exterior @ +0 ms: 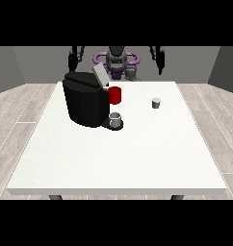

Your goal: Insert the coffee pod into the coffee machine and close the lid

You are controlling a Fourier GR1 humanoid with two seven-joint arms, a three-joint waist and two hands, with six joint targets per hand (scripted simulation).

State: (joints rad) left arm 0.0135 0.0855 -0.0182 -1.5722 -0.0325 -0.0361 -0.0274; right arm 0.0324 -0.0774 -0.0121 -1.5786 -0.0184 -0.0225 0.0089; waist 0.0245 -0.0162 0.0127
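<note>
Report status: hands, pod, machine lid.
Hand at the view's left and hand at the view's right both raised, holding nothing. Coffee pod on table, untouched. Coffee machine lid up. Red pod holder on machine.

Coffee machine (pixel 85 103) appeared matt black plastic, its lid (pixel 100 76) grey. Table (pixel 113 153) was smooth matt white; floor (pixel 22 110) showed pale wood-look planks.

On the white desk (pixel 113 158) a black coffee machine (pixel 84 101) stands with its lid (pixel 100 76) raised, a red pod holder on it and a small grey coffee pod (pixel 156 103) well apart.
</note>
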